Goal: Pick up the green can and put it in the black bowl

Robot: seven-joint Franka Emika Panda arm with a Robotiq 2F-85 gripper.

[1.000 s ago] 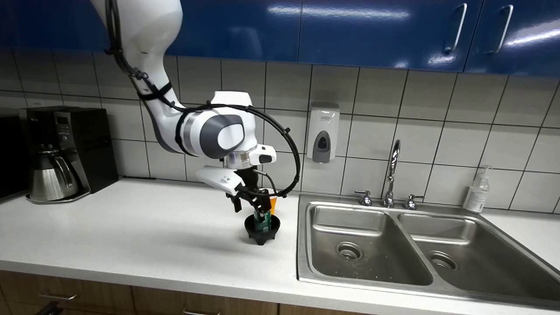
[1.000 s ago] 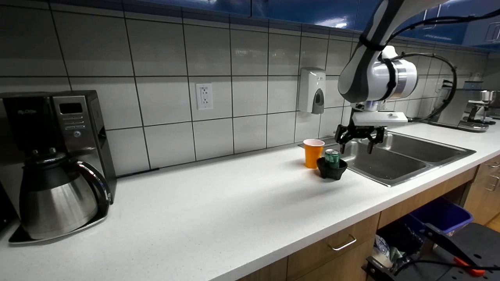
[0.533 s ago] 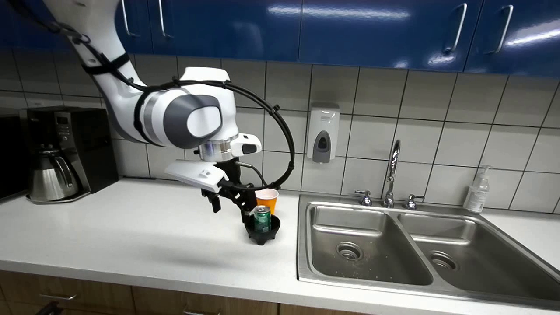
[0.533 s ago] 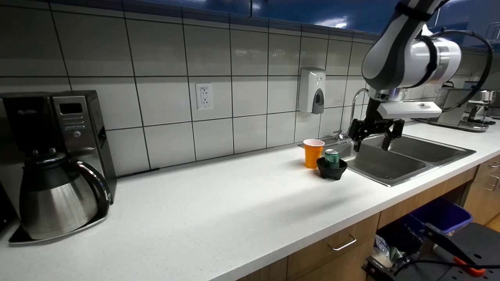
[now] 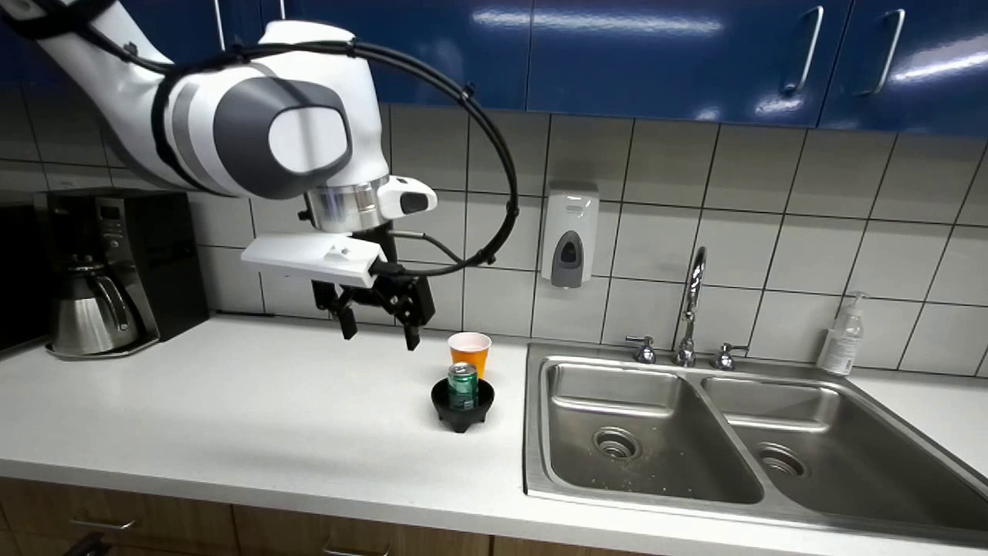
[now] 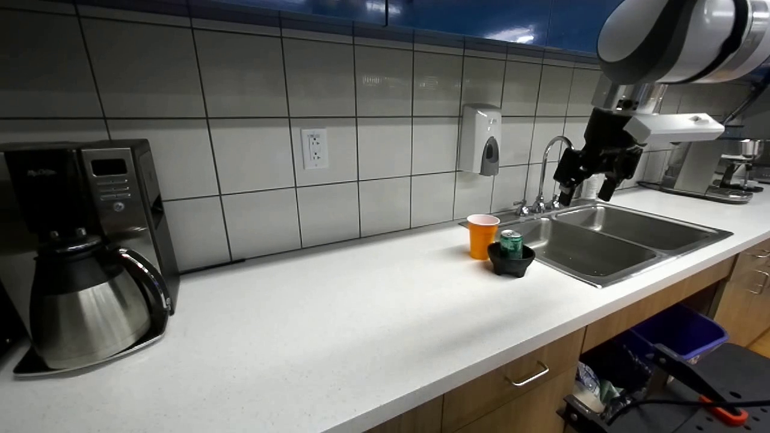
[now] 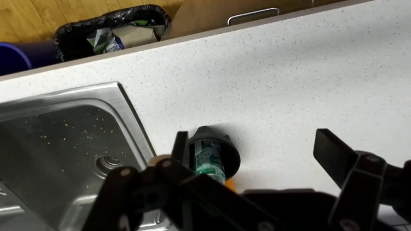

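The green can (image 5: 463,386) stands upright inside the black bowl (image 5: 461,420) on the white counter. The can (image 6: 511,245) and bowl (image 6: 510,267) show the same way in the other exterior view. My gripper (image 5: 380,338) is open and empty, raised above the counter and apart from the can. In an exterior view the gripper (image 6: 586,196) hangs beyond the bowl, over the sink area in the picture. In the wrist view the can (image 7: 209,160) and bowl (image 7: 233,157) lie behind the left finger of the wide-open gripper (image 7: 252,141); that finger hides part of both.
An orange cup (image 5: 469,349) with a white rim stands close behind the bowl. The steel sink (image 5: 535,440) with a faucet (image 5: 692,301) is beside the bowl. A coffee maker (image 6: 96,240) stands at the far end. A soap dispenser (image 5: 570,235) hangs on the wall.
My gripper has risen and moved away from the can, up and to the left in an exterior view, with its fingers apart. The can and bowl have stayed in place.
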